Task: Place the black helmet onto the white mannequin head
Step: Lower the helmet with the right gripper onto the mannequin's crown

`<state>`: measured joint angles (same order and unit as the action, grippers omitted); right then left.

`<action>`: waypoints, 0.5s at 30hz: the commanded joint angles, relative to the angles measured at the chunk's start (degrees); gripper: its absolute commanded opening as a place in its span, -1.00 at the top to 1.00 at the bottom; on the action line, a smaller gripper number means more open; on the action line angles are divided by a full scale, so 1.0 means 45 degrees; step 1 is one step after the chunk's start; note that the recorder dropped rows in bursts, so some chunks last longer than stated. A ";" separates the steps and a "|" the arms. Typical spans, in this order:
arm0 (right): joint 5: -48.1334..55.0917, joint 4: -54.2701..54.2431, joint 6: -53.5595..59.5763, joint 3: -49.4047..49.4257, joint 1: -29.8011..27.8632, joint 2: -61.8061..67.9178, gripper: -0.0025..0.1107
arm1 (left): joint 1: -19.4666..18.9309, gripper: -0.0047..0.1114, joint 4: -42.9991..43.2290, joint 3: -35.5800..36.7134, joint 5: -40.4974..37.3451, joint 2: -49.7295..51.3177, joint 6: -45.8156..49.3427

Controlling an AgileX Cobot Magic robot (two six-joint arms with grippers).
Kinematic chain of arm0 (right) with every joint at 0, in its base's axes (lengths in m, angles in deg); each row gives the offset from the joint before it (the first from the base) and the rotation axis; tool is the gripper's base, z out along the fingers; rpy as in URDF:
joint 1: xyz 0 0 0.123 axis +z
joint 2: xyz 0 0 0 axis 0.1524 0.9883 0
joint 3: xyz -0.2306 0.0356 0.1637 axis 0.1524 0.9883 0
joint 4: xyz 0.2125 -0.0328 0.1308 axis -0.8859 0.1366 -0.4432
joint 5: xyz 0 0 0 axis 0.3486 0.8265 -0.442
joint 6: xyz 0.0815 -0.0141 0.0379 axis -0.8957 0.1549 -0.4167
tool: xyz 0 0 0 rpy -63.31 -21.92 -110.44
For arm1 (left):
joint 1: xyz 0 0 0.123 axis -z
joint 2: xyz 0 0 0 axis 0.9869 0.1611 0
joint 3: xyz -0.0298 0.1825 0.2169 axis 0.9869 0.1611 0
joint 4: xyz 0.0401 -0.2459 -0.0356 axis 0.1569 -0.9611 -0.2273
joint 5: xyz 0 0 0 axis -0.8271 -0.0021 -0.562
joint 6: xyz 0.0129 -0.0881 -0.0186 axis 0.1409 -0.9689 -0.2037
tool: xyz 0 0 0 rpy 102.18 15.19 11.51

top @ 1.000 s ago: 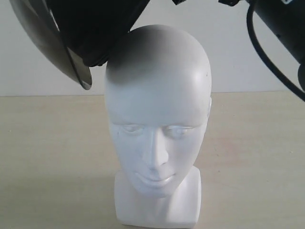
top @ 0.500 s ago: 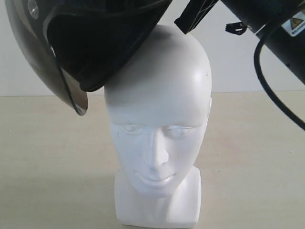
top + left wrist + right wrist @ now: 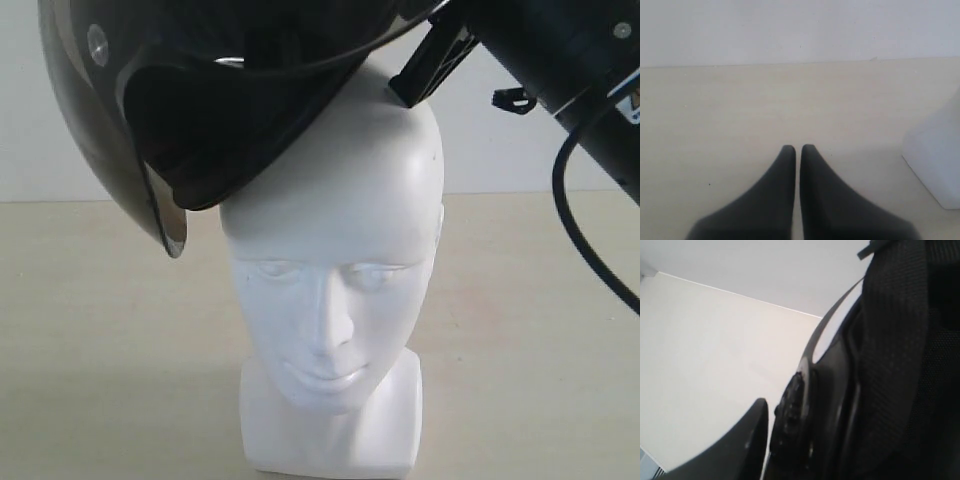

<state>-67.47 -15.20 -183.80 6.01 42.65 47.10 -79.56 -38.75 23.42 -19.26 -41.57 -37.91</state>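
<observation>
The white mannequin head (image 3: pixel 330 280) stands upright on the table, facing the exterior camera. The black helmet (image 3: pixel 230 110) hangs tilted over its crown, covering the top left of the skull, with the smoky visor (image 3: pixel 100 150) hanging down on the left beside the forehead. My right gripper (image 3: pixel 432 62) comes in from the upper right and is shut on the helmet's rim. In the right wrist view one finger (image 3: pixel 747 440) lies against the outside of the helmet (image 3: pixel 890 365), and the other is hidden inside. My left gripper (image 3: pixel 798 148) is shut and empty, low over the table.
A pale wooden table (image 3: pixel 100 330) runs back to a plain white wall. The right arm and its black cable (image 3: pixel 580 230) fill the upper right. In the left wrist view the mannequin's blocky base (image 3: pixel 935 150) stands close by on the table.
The helmet has come down and to the right, from beside the crown to partly over it. The right arm has dropped further into view.
</observation>
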 commanded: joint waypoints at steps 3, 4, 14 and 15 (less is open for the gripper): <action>-0.0982 -0.0783 0.0426 -0.0032 -0.0046 -0.0280 0.96 | -0.0005 0.84 -0.0021 0.0049 0.0129 -0.0046 0.0020; -0.0982 -0.0783 0.0426 -0.0032 -0.0046 -0.0280 0.96 | -0.0005 0.84 -0.0021 0.0049 0.0129 -0.0046 0.0020; -0.0982 -0.1098 0.0953 0.0031 -0.0046 -0.0736 0.96 | -0.0005 0.84 -0.0021 0.0049 0.0129 -0.0046 0.0020; -0.0982 -0.1204 0.0953 0.0125 -0.0046 -0.0794 0.96 | -0.0005 0.84 -0.0021 0.0049 0.0129 -0.0046 0.0020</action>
<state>-66.63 -17.55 -181.40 6.67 42.88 46.05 -79.56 -38.75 23.42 -19.26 -41.57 -37.91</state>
